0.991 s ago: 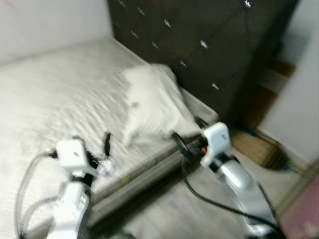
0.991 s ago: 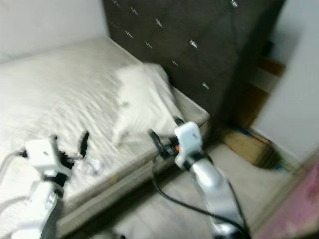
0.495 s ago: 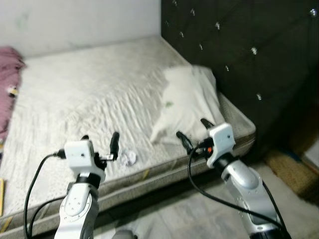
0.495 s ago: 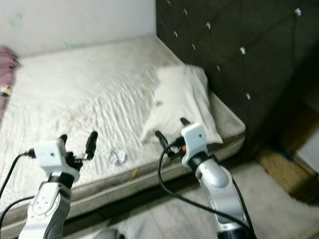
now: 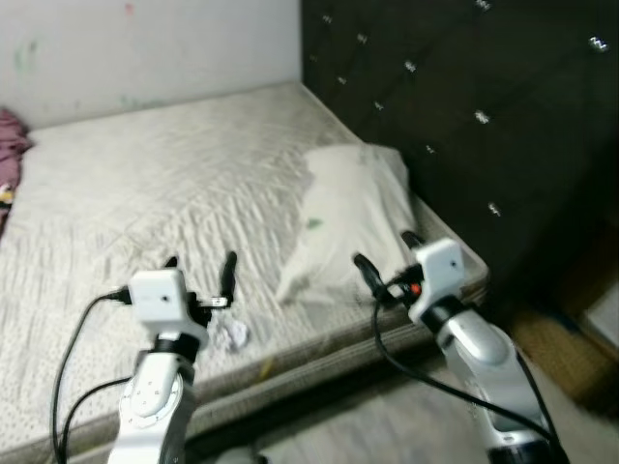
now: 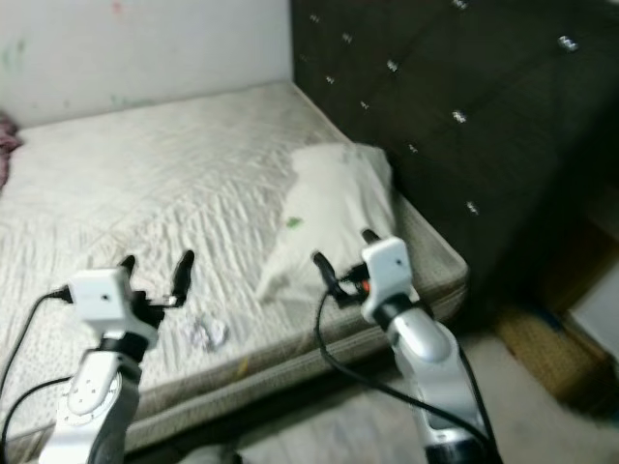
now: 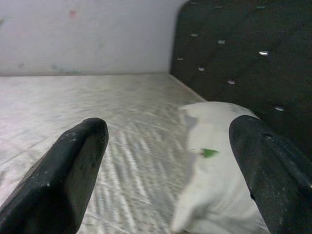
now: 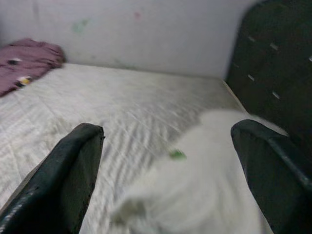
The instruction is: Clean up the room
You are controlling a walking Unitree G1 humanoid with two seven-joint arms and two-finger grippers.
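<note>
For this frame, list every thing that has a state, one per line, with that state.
Left end effector: open, holding nothing, over the mattress near its edge.
Right end effector: open, holding nothing, by the pillow's near end.
Pillow: lying flat against the headboard, small green mark on it.
Crumpled paper: loose on the mattress.
Mattress: bare, wrinkled.

The camera has swung left, bringing more of the bed into sight, and the blur has cleared. The crumpled paper now sits just below the left tool, and the right tool hangs over the pillow edge.
</note>
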